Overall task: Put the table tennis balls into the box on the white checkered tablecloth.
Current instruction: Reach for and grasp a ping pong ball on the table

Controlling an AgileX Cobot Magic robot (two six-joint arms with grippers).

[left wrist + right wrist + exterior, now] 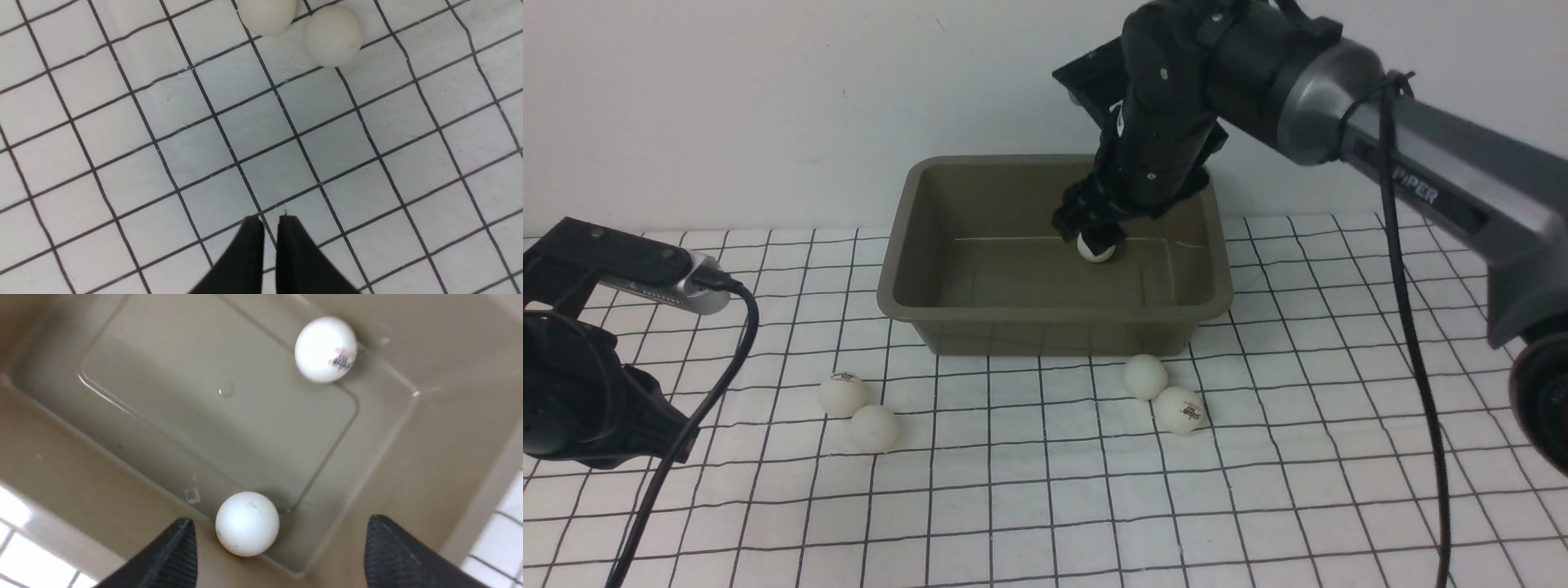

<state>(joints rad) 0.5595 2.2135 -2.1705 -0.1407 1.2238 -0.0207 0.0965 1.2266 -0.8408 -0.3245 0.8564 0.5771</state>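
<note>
**Right tool** [280,521]: the jaws are spread wide above the rectangular olive-brown plastic box [1045,333], at upper centre of the front view. A plain white table tennis ball [247,524] sits well below the fingers and touches neither, near the edge of the box floor. Whether it has settled cannot be told. A logo-printed white ball [325,349] lies toward a corner of the same floor.

**Left tool** [267,220]: the jaws are closed on nothing, and it hangs above the white checkered tablecloth [1045,490] at the left of the front view.

**Balls not yet boxed:** four, in two touching pairs.
- At lower left are a logo ball [841,394] and a plain ball [874,428].
- At lower centre are a plain ball [1145,376], just beside the box's front wall, and a logo ball [1178,409].

**Hazards (judged):**
- The freed ball is light and may bounce or roll.
- The right wrist stands close to the far right rim, so a low sideways move could clip it and shift the box.
- Because each pair touches, closing on one ball is likely to send its neighbour rolling.
- The left arm's black cable [698,408] trails near the lower-left pair and could brush it.

**Clearance:**
- The box interior is roomy to the picture-left of the right tool.
- The lower half of the front view is bare cloth, so both pairs can be approached from the near side.
- The front wall limits the approach to the nearest ball from behind.
</note>
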